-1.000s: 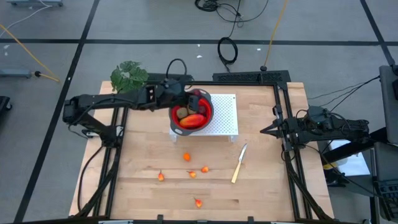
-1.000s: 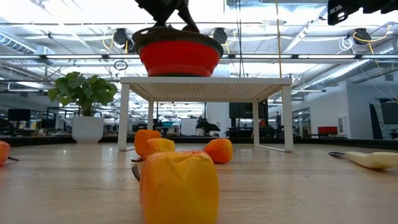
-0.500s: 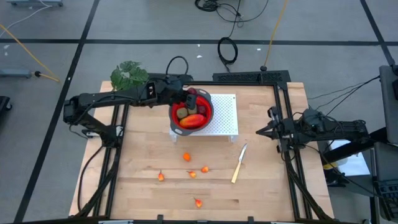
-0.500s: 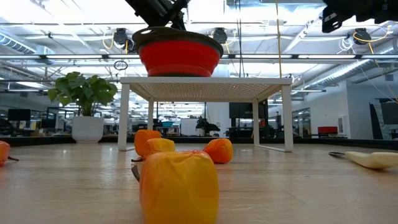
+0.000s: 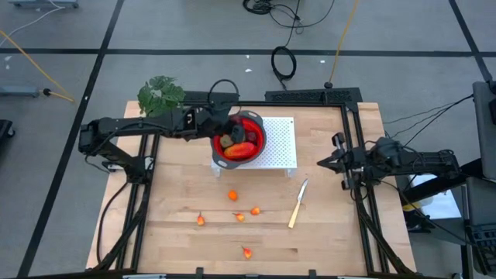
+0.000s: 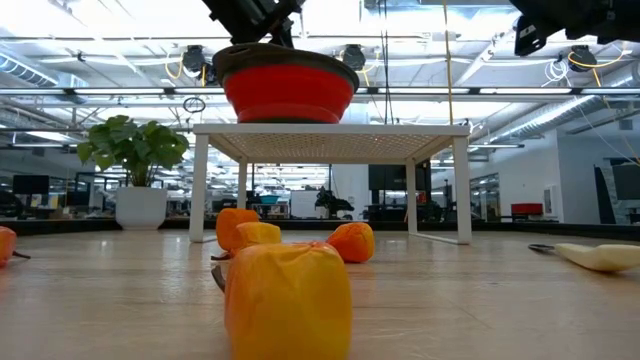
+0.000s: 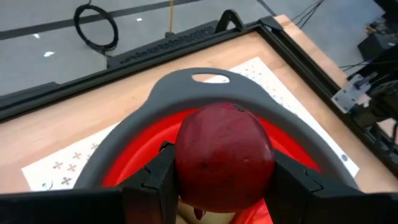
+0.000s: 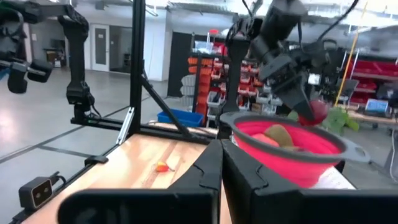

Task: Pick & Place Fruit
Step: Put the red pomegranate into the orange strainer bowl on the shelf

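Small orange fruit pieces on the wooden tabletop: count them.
5. One sits nearest the white rack; two lie close together below it; one lies to their left; one is near the front edge. None seems hidden.

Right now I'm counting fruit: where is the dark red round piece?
The dark red fruit is clamped in the left gripper, over the red bowl on the white stand, at the table's far middle.

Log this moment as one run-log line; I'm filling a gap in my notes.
left claw: shut on dark red fruit, over red bowl | right claw: shut, empty, right table edge | small orange fruit: on table
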Robot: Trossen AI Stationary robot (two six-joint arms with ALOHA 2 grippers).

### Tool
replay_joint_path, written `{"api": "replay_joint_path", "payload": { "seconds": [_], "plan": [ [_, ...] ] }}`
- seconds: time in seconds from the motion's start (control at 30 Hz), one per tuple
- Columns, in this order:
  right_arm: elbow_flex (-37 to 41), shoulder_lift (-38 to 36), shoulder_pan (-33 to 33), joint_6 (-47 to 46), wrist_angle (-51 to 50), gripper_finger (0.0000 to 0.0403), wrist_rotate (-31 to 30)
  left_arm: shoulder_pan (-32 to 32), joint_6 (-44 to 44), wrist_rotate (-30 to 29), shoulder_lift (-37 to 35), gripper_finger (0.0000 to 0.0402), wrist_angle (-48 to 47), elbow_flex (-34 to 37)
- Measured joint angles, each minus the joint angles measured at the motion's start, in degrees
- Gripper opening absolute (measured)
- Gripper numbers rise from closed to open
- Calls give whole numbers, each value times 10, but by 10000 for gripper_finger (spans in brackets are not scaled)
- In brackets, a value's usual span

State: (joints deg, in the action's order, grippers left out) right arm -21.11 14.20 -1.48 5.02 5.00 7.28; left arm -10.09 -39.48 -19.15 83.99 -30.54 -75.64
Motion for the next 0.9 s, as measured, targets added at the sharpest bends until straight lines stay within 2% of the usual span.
{"api": "replay_joint_path", "payload": {
  "seconds": [0.3,0.63,0.9],
  "plan": [
    [0,0,0,2,6,0,0,19,8,-44,0,173,-8,0],
    [0,0,0,1,8,0,0,42,11,-45,35,173,7,0],
    [0,0,0,1,8,0,0,41,22,-47,35,173,6,0]
  ]
}}
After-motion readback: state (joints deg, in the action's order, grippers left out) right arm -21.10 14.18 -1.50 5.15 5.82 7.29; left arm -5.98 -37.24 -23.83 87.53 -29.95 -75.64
